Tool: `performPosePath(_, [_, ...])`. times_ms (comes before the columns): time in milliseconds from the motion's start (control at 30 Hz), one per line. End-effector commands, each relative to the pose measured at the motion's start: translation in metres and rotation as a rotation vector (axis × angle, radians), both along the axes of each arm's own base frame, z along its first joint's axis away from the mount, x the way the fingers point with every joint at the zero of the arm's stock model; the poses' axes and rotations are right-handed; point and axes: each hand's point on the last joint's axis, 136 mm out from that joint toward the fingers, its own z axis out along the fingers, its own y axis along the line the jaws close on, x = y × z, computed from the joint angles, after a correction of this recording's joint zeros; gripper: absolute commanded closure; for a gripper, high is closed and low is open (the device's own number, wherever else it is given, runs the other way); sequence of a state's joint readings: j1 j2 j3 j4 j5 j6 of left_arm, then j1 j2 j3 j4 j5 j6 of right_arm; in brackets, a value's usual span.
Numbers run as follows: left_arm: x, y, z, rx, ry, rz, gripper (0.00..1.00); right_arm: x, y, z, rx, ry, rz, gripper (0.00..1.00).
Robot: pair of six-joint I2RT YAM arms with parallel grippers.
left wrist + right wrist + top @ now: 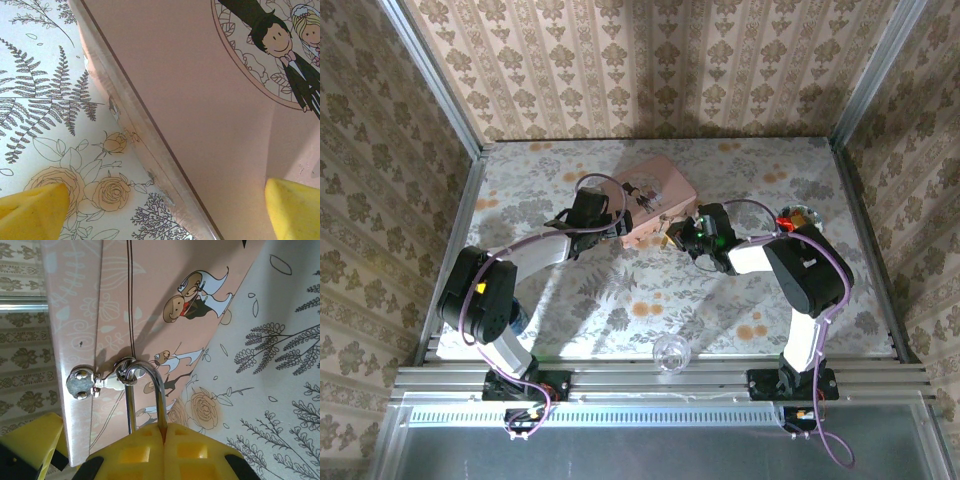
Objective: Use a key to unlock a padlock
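Note:
The pink picture-lidded box lies mid-table. The padlock's thin silvery shackle runs through the ring of the box's metal hasp. My right gripper is shut on the padlock, whose brass body is hidden behind the yellow fingers; a glint of that body shows from above at the box's near right side. My left gripper is open at the box's left corner, one yellow finger over the tablecloth and the other over the pink lid.
A clear glass cup sits near the table's front edge between the arm bases. A clear bowl with red and other coloured things lies behind the right arm. Wallpapered walls close in the table on three sides.

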State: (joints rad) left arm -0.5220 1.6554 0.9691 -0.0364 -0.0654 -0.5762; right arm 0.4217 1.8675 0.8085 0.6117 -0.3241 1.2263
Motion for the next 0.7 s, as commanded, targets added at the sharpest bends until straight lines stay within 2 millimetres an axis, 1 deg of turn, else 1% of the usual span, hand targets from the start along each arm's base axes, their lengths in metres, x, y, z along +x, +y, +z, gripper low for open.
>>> performPosePath(0, [-0.037, 0.04, -0.061, 0.192, 0.212, 0.036, 0.0, 0.019, -0.027, -0.004, -0.023, -0.026, -0.157, 1.0])
performPosePath(133, [-0.036, 0.039, -0.062, 0.19, 0.214, 0.032, 0.0, 0.018, -0.026, -0.007, -0.018, -0.018, -0.171, 1.0])
performPosePath(433, [-0.038, 0.039, -0.062, 0.19, 0.215, 0.028, 0.0, 0.018, -0.017, -0.015, 0.014, -0.022, -0.203, 1.0])
performPosePath(567, [-0.038, 0.039, -0.062, 0.189, 0.214, 0.029, 0.0, 0.019, -0.014, -0.017, 0.021, -0.026, -0.223, 1.0])
performPosePath(667, [-0.039, 0.039, -0.063, 0.187, 0.215, 0.027, 0.0, 0.02, -0.015, -0.014, 0.035, -0.041, -0.249, 1.0])
